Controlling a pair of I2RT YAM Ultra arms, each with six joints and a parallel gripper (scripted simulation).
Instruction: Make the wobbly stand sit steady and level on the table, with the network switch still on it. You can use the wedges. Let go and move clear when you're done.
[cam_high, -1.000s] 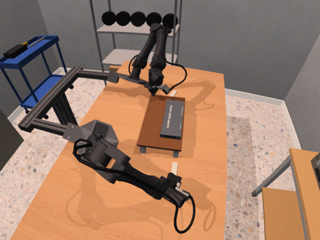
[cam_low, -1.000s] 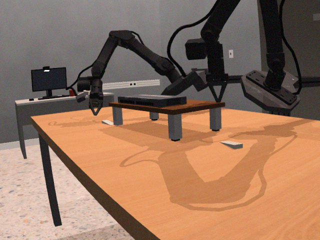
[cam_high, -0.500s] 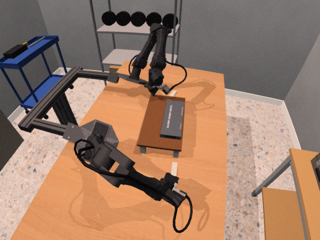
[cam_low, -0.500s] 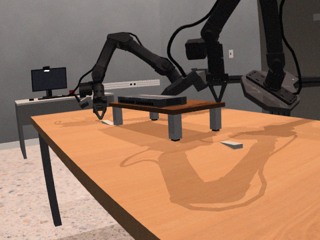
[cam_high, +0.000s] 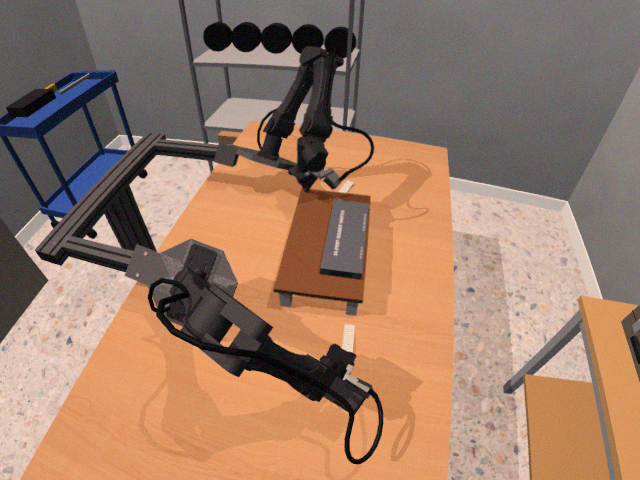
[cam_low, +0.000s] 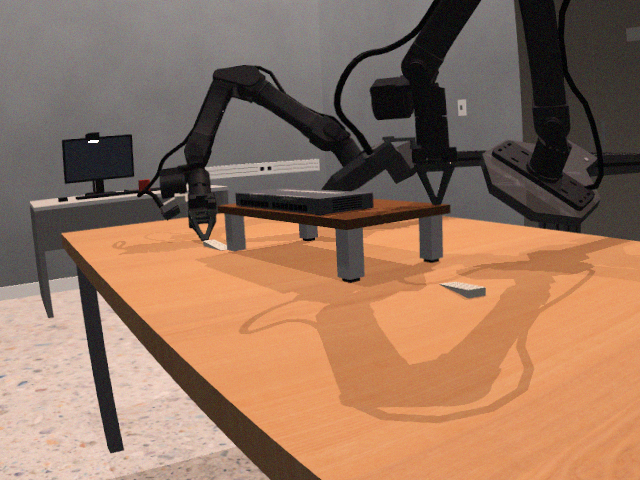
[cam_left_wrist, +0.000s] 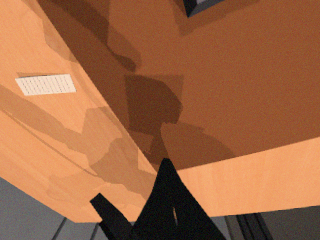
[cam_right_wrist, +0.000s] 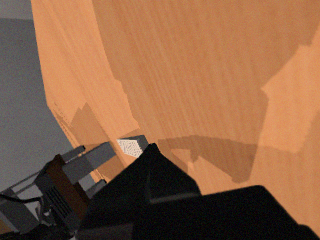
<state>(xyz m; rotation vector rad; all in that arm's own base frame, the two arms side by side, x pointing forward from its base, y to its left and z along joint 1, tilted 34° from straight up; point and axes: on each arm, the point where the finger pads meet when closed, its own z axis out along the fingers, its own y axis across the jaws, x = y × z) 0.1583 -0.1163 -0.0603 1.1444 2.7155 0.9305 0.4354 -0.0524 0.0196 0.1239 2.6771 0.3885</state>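
The brown stand carries the grey network switch. Black feet show under three legs in the exterior view; none shows under the leg beside one wedge. Any gap there cannot be told. That white-topped wedge lies on the table. The other wedge lies beyond the stand's opposite end. My left gripper is shut and empty, its tip at the stand top's corner. My right gripper is shut and empty, low beside the first wedge.
The arms' dark mounting frame runs along one side of the table. A blue cart and a grey shelf rack stand beyond it. The table's long edge lies near the switch side of the stand.
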